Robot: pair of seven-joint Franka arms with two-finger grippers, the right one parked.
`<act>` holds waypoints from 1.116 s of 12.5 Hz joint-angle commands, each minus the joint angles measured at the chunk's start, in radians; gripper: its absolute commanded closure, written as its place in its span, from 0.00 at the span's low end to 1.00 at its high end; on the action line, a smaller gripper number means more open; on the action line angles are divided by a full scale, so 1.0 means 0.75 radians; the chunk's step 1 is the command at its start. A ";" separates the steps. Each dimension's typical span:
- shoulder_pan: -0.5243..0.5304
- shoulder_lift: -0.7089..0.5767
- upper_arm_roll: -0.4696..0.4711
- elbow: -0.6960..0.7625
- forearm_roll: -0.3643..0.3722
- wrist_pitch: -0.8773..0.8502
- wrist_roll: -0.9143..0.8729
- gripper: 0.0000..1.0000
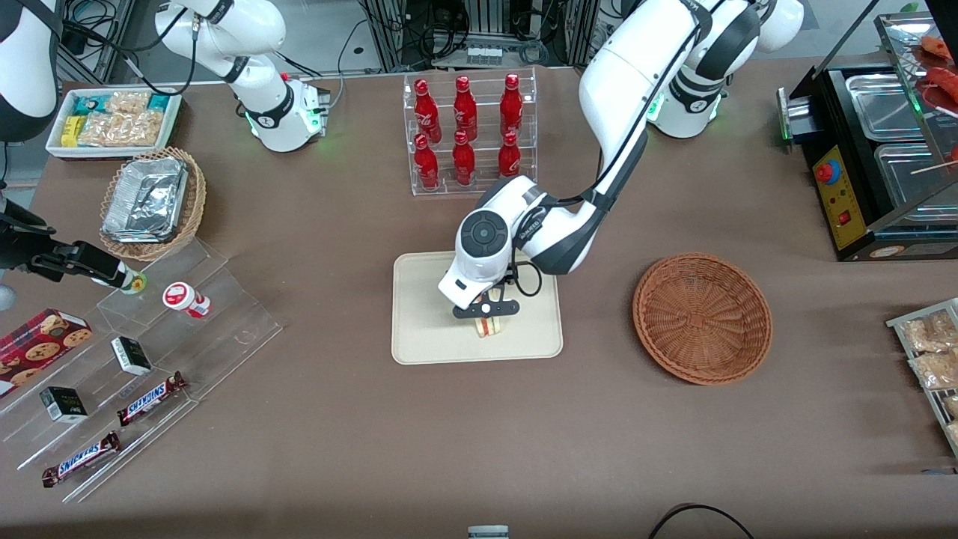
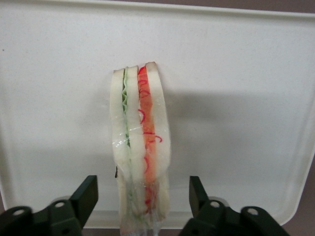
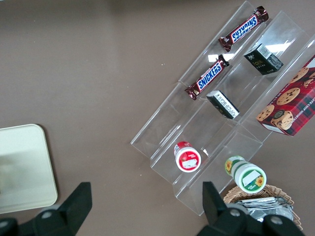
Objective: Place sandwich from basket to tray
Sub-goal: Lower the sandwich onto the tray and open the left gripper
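Observation:
The sandwich [image 1: 490, 326] stands on its edge on the cream tray [image 1: 426, 314], near the tray's middle. In the left wrist view the sandwich [image 2: 140, 147] shows white bread with red and green filling on the tray [image 2: 236, 98]. My left gripper [image 1: 488, 313] sits just above it; in the wrist view the gripper [image 2: 142, 199] is open, with a gap between each finger and the bread. The reddish-brown basket [image 1: 702, 317] lies empty on the table toward the working arm's end.
A clear rack of red bottles [image 1: 468, 131] stands farther from the front camera than the tray. A clear stepped stand [image 1: 142, 374] with snack bars and a tan foil basket [image 1: 153, 202] lie toward the parked arm's end. A black food warmer [image 1: 876, 157] stands at the working arm's end.

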 commanded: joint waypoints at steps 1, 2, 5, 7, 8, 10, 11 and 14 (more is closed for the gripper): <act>-0.006 -0.036 0.018 0.031 -0.026 -0.063 -0.029 0.00; 0.003 -0.051 0.018 0.031 -0.020 -0.069 -0.021 0.00; 0.003 -0.136 0.022 0.029 -0.007 -0.149 -0.019 0.00; 0.003 -0.181 0.024 0.029 -0.005 -0.188 -0.002 0.00; 0.003 -0.202 0.028 0.027 0.001 -0.218 -0.010 0.00; 0.005 -0.253 0.071 0.019 0.046 -0.294 -0.014 0.00; 0.007 -0.284 0.098 0.012 0.050 -0.317 -0.023 0.00; 0.029 -0.359 0.188 -0.026 0.048 -0.372 0.075 0.00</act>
